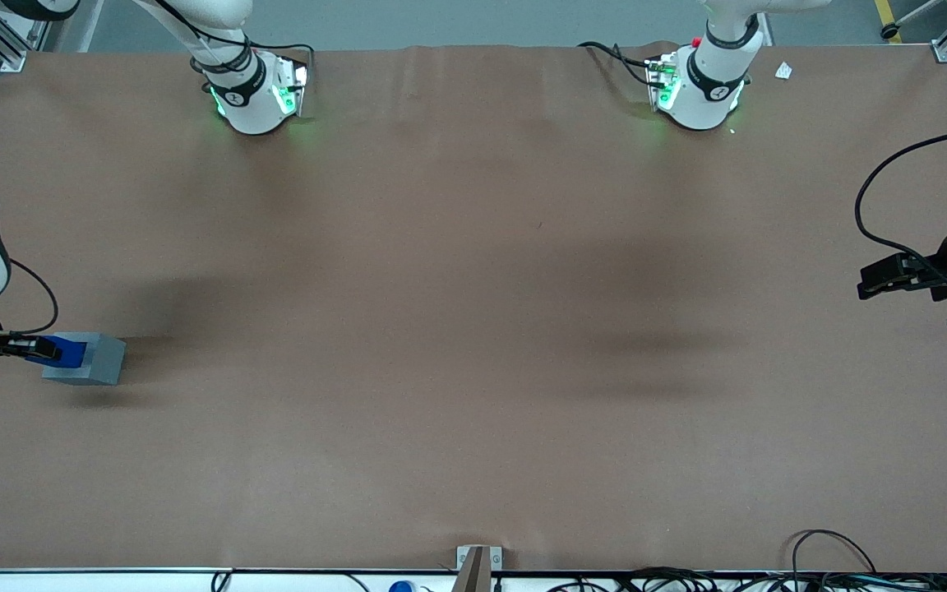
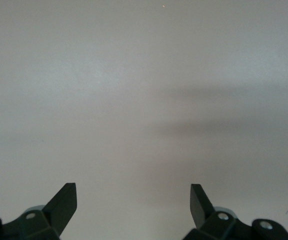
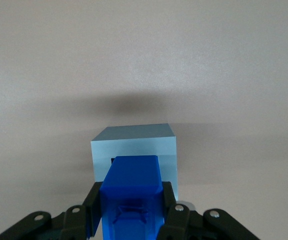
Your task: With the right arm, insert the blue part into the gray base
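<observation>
Blue part [image 3: 132, 192] long axis points into gray base [image 3: 134, 142] recess; gripper [image 1: 34, 349] fingers [image 3: 173, 217] clamp its sides, at working arm's end of bench [image 1: 473, 329].

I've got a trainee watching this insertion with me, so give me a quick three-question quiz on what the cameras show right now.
1. True or false: the claw is shut on the blue block.
2. Where is the blue block relative to the gray block? A) lying on the brown table apart from it; B) held at the gray block's top opening; C) toward the parked arm's end of the table.
3. Fill in: the gray block sits toward the ______ arm's end of the table.

Key: 1 true. 2 B; the wrist view shows its tip at the recess, though how deep it sits cannot be told. 3 working.
</observation>
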